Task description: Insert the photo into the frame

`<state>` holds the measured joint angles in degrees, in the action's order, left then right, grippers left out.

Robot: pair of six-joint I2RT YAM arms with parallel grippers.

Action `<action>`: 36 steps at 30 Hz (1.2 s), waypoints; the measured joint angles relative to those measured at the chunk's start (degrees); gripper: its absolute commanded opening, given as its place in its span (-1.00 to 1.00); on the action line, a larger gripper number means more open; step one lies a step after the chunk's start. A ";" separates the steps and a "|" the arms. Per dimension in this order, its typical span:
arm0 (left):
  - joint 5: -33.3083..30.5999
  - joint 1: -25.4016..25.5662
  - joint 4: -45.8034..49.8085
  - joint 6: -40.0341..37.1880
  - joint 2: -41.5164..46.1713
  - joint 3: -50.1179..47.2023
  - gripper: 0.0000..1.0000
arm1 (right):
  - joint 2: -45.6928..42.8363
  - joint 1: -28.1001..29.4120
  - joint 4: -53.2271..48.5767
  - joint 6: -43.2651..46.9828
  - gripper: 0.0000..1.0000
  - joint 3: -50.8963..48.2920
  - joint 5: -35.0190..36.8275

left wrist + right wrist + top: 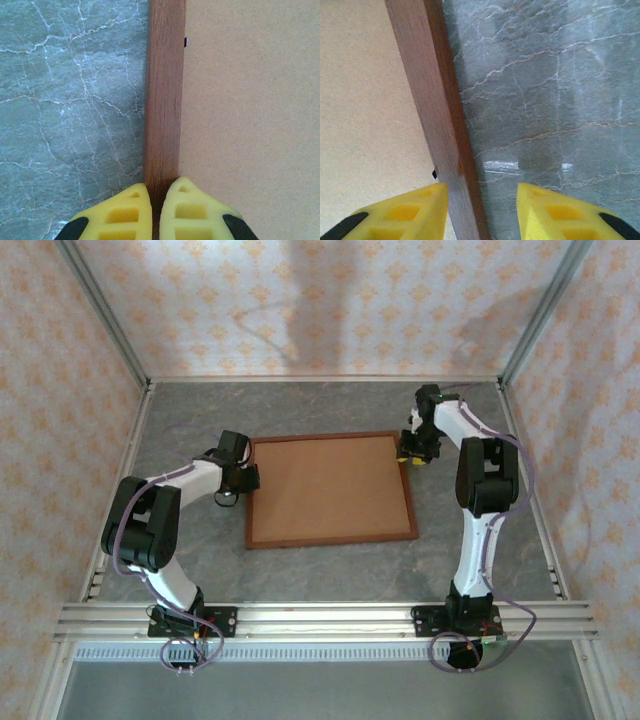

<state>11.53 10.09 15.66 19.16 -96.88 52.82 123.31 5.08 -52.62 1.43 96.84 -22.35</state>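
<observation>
moulding of the frame sits pinched between the yellow fingertips of the left end effector, which is clenched on the frame's left rail. from that grip the reddish-brown rail runs straight ahead. the plain brown backing board lies flat just to the right of the fingers and the grey marbled tabletop to their left. a small dark tab shows on the rail's inner edge, further ahead of the fingers. the right end effector straddles the frame's right rail near its far corner, its jaws released. one finger lies over the board side close against the wood, and the other stands apart from the rail over bare tabletop. seen from above, the frame lies flat between the two end effectors with the board side up. the left one is at the far part of the left rail and the right one at the far right corner.
</observation>
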 measured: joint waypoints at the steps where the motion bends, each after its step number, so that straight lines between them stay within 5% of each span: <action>1: 0.00 0.00 0.00 0.00 0.00 0.00 -0.86 | 0.35 0.00 -0.07 -0.02 -0.20 0.15 -0.11; 19: 0.02 0.00 0.00 -0.22 0.00 0.00 -0.88 | 2.73 0.87 -2.05 -0.04 -0.16 3.10 -0.96; 36: 0.09 0.04 0.02 -0.31 0.00 0.00 -0.89 | 2.93 5.53 -2.80 -0.68 -0.15 4.07 9.42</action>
<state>11.62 10.13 15.68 18.85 -96.88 52.82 126.23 10.61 -55.42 0.75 100.90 -12.93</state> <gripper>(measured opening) 0.056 0.424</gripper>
